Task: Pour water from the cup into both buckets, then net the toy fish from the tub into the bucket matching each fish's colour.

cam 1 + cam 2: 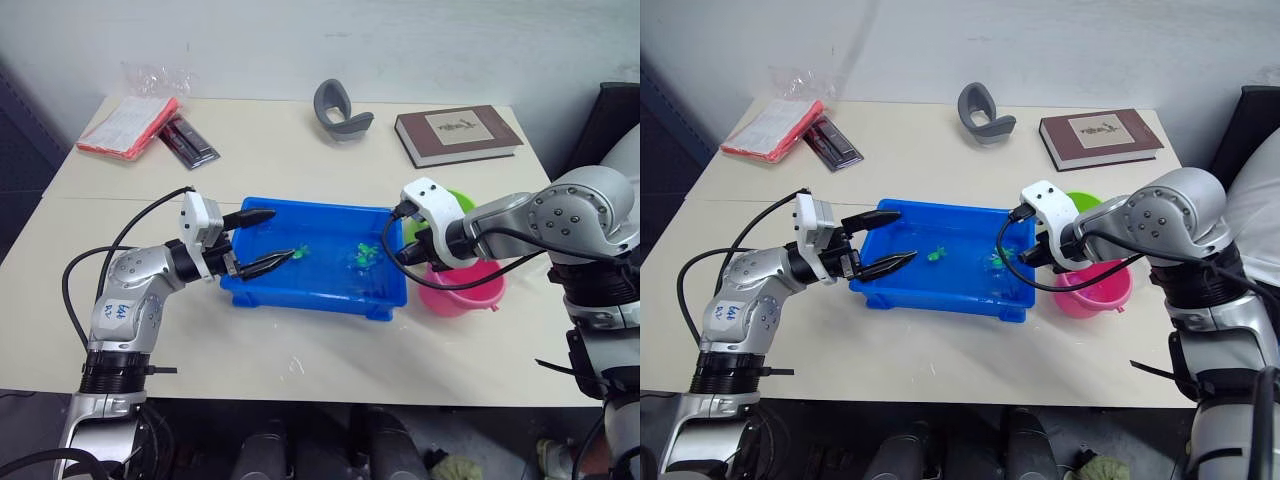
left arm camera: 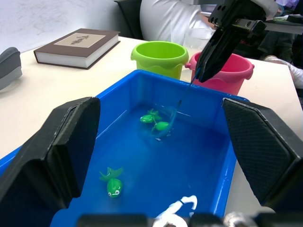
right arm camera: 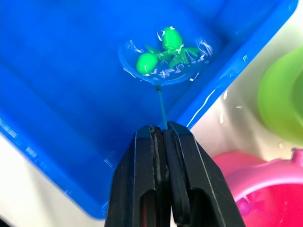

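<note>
The toy fish [image 3: 147,61], three green ones, lie in the tub [image 1: 300,290]; two sit over the net [image 3: 163,71], pinched by the right hand [image 3: 163,137]; left hand [image 1: 262,240] spread; netting seems near its end.

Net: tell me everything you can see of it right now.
The net is a small round hoop with pale see-through mesh on a thin blue handle. The right claw is shut on the handle's end, holding the hoop down in the water near the tub wall closest to the buckets. Two green fish lie in the mesh. The handle slants from claw to hoop. Nothing else touches it; the left claw, open, sits at the tub's opposite end.
</note>
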You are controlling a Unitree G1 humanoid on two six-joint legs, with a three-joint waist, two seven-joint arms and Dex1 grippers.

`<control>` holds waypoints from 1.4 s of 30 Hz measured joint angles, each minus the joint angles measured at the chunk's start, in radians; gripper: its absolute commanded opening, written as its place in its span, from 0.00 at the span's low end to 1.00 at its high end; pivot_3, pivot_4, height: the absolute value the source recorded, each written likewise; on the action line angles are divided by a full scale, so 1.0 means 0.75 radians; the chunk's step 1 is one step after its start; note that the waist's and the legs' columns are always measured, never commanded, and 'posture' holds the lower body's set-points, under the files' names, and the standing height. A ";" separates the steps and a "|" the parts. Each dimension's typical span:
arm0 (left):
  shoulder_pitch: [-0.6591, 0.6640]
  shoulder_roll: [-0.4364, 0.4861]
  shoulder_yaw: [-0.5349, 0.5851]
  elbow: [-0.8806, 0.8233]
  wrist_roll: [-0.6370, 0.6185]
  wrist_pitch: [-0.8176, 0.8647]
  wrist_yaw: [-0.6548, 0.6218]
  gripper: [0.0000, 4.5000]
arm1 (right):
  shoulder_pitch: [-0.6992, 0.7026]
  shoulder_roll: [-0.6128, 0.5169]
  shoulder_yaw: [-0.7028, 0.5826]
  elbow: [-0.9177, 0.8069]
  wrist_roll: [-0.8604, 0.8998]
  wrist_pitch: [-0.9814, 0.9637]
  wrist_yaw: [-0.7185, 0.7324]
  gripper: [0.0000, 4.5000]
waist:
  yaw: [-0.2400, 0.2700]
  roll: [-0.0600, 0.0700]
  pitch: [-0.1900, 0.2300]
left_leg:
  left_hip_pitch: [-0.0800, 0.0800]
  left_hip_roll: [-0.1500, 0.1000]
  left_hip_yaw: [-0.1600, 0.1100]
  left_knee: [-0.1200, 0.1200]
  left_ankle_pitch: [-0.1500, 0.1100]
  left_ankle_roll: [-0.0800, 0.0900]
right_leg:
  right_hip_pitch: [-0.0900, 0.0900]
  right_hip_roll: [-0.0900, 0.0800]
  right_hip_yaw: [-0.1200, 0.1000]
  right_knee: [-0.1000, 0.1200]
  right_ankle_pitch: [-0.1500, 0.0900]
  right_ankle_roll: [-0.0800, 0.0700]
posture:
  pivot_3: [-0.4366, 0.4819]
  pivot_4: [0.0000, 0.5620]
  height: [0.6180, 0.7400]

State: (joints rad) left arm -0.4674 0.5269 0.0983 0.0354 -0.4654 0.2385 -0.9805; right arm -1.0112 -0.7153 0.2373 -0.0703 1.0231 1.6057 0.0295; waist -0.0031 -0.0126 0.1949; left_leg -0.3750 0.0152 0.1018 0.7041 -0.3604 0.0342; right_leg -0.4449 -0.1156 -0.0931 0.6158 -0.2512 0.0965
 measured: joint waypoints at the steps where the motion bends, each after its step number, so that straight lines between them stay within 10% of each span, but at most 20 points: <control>1: 0.000 0.002 0.000 0.001 0.000 0.000 0.000 0.98 | 0.021 0.017 -0.012 -0.019 -0.027 -0.013 0.018 0.00 | 0.000 0.000 0.000 | 0.000 0.000 0.000 0.000 0.000 0.000 | 0.000 0.000 0.000 0.000 0.000 0.000 | 0.48 0.27 1.00; 42: -0.008 0.041 0.001 0.024 0.000 0.000 -0.017 0.98 | 0.152 -0.028 0.031 -0.282 -0.326 0.005 0.509 0.00 | 0.000 0.000 0.000 | 0.000 0.000 -0.002 -0.005 0.000 0.000 | 0.000 0.000 -0.002 -0.006 0.000 0.000 | 0.48 0.27 1.00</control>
State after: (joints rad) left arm -0.4731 0.5575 0.0991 0.0533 -0.4652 0.2385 -0.9936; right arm -0.8975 -0.7365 0.2603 -0.2818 0.7786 1.6098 0.4112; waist -0.0032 -0.0125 0.1949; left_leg -0.3753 0.0149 0.1006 0.7004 -0.3604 0.0340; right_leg -0.4447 -0.1157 -0.0949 0.6115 -0.2512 0.0965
